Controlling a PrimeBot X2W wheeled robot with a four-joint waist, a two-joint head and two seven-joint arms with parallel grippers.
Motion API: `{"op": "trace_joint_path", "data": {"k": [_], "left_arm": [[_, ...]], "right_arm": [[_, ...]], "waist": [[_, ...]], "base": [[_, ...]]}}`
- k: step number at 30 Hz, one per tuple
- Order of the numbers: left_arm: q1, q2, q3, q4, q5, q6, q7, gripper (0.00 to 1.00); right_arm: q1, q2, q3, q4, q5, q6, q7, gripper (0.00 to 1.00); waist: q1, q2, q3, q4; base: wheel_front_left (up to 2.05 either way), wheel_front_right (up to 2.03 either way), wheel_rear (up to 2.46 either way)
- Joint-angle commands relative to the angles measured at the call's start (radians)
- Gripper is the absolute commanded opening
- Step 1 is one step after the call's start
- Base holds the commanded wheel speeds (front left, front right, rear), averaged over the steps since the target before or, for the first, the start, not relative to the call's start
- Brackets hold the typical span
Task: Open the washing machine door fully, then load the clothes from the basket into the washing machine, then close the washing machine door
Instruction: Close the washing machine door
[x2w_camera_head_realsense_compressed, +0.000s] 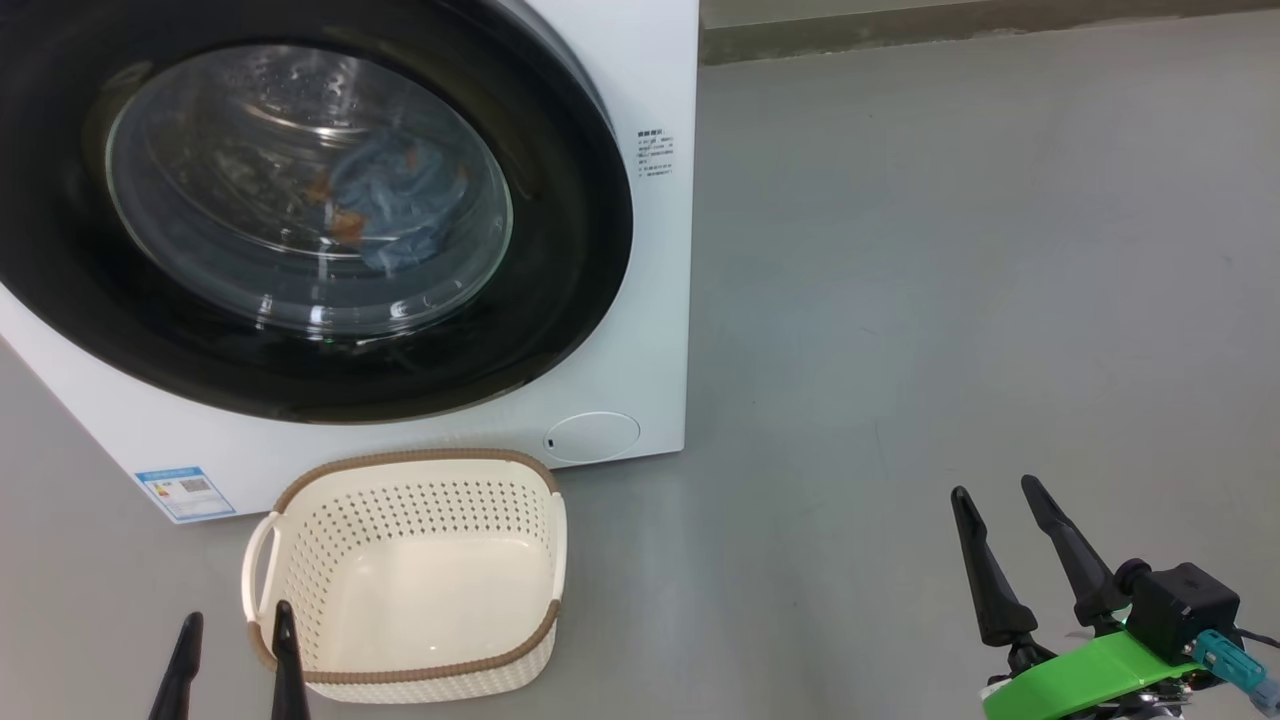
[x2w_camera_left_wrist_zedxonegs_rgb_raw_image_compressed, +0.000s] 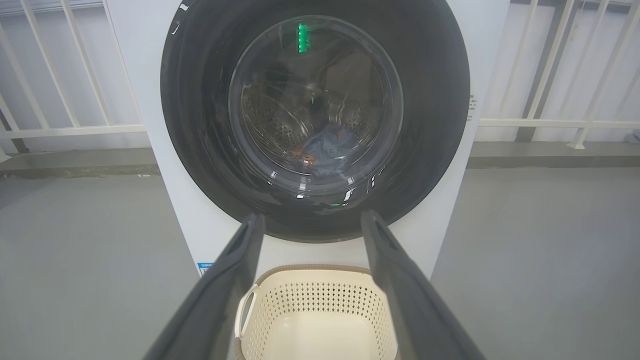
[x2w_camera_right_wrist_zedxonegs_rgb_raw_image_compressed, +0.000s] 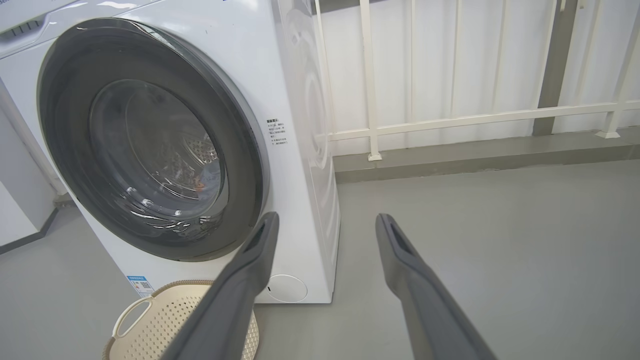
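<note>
clothes (x2w_camera_head_realsense_compressed: 400, 200) lie behind the shut washing machine door (x2w_camera_head_realsense_compressed: 560, 250), basket (x2w_camera_head_realsense_compressed: 410, 460) empty just beside it; left end effector (x2w_camera_head_realsense_compressed: 237, 614) and right end effector (x2w_camera_head_realsense_compressed: 995, 487) hang open, holding nothing, the job apparently done.

No wording can be read with certainty. On the white front of the washing machine (x2w_camera_head_realsense_compressed: 655, 350), just right of the washing machine door (x2w_camera_head_realsense_compressed: 585, 250) in the upper centre of the head view, there is a small block of dark print (x2w_camera_head_realsense_compressed: 653, 153), too fine to read. At the panel's lower left corner sits a blue label (x2w_camera_head_realsense_compressed: 186, 492) with a small square code patch. Its characters are illegible.
</note>
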Motion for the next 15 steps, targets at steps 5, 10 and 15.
{"op": "trace_joint_path", "data": {"k": [5, 10, 15], "left_arm": [[-0.018, 0.011, 0.034, -0.018, 0.005, -0.005, -0.006, 1.00], [-0.017, 0.011, 0.027, -0.021, 0.004, -0.003, -0.006, 1.00], [-0.018, 0.011, 0.029, -0.019, 0.002, -0.004, -0.006, 1.00]], "right_arm": [[-0.003, -0.002, 0.011, -0.026, -0.011, -0.006, -0.005, 1.00], [-0.002, -0.001, 0.008, -0.027, -0.013, -0.006, -0.005, 1.00], [-0.001, 0.000, 0.012, -0.024, -0.015, -0.006, -0.005, 1.00]], "waist": [[0.0000, 0.0000, -0.001, 0.005], [0.0000, 0.0000, 0.000, 0.012], [0.0000, 0.0000, 0.000, 0.020]], "base": [[0.00, 0.00, 0.00], [0.00, 0.00, 0.00], [0.00, 0.00, 0.00]]}}
